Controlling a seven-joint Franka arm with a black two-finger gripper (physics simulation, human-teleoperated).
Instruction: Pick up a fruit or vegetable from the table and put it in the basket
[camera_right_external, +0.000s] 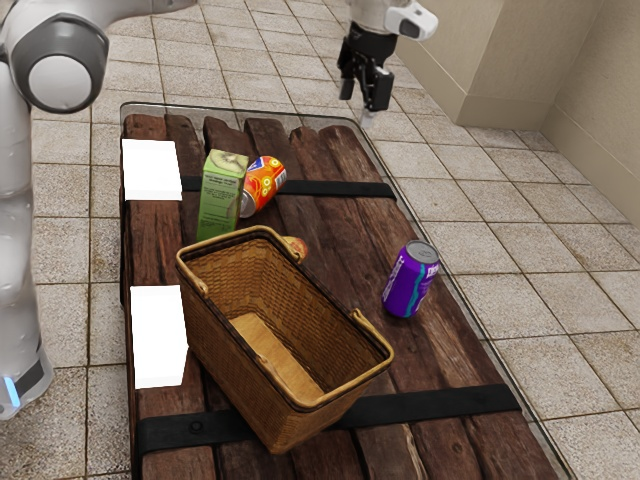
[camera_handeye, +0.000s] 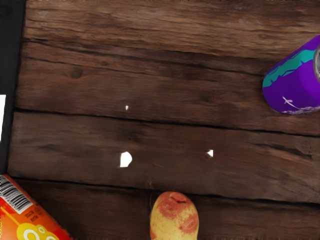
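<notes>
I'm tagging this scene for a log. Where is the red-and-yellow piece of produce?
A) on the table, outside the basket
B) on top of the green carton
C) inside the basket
A: the red-and-yellow piece lies on the table's boards, just beyond the rim of the basket.

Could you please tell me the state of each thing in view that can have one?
Gripper: open, raised above the table
Wicker basket: upright, empty
Red-and-yellow fruit: on the table, outside the basket
Purple can: upright
Orange can: on its side
Green carton: upright
</notes>
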